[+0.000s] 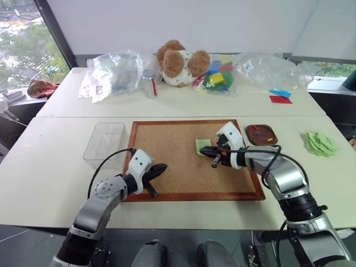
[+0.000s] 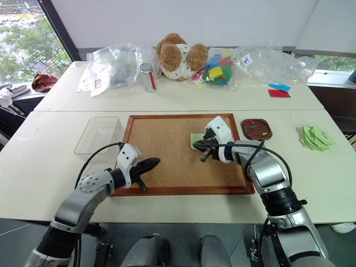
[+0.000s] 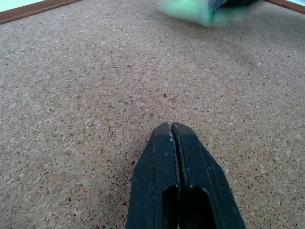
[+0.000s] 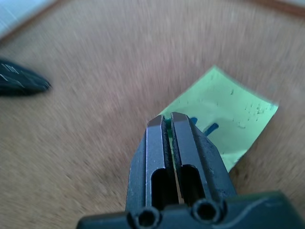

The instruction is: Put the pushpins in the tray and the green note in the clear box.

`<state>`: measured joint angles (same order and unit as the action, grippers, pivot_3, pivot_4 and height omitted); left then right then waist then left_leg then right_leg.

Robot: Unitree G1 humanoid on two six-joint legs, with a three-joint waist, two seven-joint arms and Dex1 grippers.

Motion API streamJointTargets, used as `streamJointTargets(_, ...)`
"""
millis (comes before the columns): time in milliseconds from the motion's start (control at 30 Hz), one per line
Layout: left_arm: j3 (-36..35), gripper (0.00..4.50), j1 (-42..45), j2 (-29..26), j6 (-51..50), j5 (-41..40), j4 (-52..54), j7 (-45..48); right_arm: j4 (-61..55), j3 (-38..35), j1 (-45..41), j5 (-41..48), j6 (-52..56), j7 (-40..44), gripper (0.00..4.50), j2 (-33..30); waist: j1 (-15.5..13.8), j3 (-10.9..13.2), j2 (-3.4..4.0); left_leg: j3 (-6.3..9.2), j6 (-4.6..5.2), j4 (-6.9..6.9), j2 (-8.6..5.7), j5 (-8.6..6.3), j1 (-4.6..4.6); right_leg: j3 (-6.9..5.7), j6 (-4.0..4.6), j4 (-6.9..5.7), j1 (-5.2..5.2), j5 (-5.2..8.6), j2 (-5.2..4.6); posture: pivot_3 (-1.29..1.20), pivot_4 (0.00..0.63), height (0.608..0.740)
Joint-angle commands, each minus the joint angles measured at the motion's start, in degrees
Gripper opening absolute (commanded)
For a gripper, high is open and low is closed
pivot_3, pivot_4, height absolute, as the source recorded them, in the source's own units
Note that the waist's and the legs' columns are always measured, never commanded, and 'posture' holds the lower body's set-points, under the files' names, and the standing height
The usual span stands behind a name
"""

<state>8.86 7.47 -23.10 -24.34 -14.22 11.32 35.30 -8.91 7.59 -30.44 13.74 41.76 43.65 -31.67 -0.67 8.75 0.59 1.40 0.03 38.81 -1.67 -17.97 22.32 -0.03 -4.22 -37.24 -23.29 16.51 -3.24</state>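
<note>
Now right end effector [image 4: 167, 120] pinches a pushpin [image 4: 167, 131] above green note [image 4: 224, 119]

Pale lime green note [image 1: 201, 146] on speckled tan cork board [image 1: 178, 161] with red-brown frame; dark brown tray [image 1: 261, 134]; cream surface [image 1: 44, 167]; black tools.

You have bright, even daylight from the windows [image 1: 22, 50]; the right wrist view is smeared around the note [image 4: 224, 119].
</note>
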Motion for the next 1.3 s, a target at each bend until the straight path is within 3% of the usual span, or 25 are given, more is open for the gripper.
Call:
streamJointTargets(33,1.71,0.00,-1.80,-0.25,-1.81,1.99,-3.52,-0.49,-4.18,-2.27,-1.26,1.60,1.25,0.05,0.06,-1.13,-0.01,-0.01,-0.01,0.00,0.00,0.00,0.00,0.00,-0.01,0.00,0.00,0.02,0.02,0.00,0.00,0.00,0.150,0.740)
streamJointTargets(233,-0.86,0.00,-0.46,-1.43,-2.82,-1.20,-3.05,2.41,-7.74,-3.01,-1.79,2.32,2.69,0.63,0.06,-3.29,0.03,0.00,-0.01,0.00,0.01,-0.01,0.00,-0.01,-0.02,0.00,0.01,0.04,0.04,0.00,0.00,0.00,0.150,0.740)
streamJointTargets(600,-10.19,0.00,8.80,-7.73,-18.29,-21.03,0.03,15.61,-13.29,-2.60,-1.65,4.26,3.48,3.36,0.06,-8.22,0.42,0.16,-0.19,0.01,0.00,-0.21,0.00,0.00,0.12,-0.04,0.00,0.11,-0.18,0.00,0.01,0.00,0.150,0.740)
streamJointTargets(733,-13.06,1.20,13.39,-7.49,-23.85,-26.31,-1.61,15.44,-15.08,-1.96,-1.36,4.56,3.44,4.12,0.00,-8.80,0.31,0.17,-0.21,0.01,0.00,-0.20,0.00,0.00,0.15,-0.04,0.00,0.17,-0.17,0.00,0.01,0.00,0.150,0.740)
streamJointTargets(900,-16.81,3.74,19.84,-2.80,-29.41,-33.21,-4.48,11.57,-16.12,-1.74,-1.91,4.91,3.50,4.50,0.00,-8.99,0.08,0.21,-0.27,0.01,-0.01,-0.10,0.00,0.00,0.17,-0.08,-0.02,0.16,-0.15,-0.01,0.02,0.00,0.150,0.740)
streamJointTargets(967,-17.56,4.47,21.69,-0.86,-30.08,-34.00,-5.26,9.07,-16.27,-1.58,-2.17,4.94,3.38,4.52,0.00,-9.10,0.08,0.21,-0.28,0.01,-0.02,-0.04,-0.01,0.01,0.18,-0.08,-0.02,0.16,-0.14,-0.01,0.03,0.00,0.150,0.740)
streamJointTargets(1300,-23.68,4.47,26.64,10.29,-33.62,-39.05,-9.54,-7.00,-18.27,-0.93,-3.99,5.51,3.69,4.65,0.00,-8.99,0.06,0.24,-0.32,0.01,-0.34,0.02,-0.01,0.19,0.18,-0.08,-0.03,0.10,-0.15,-0.01,0.08,0.00,0.150,0.740)
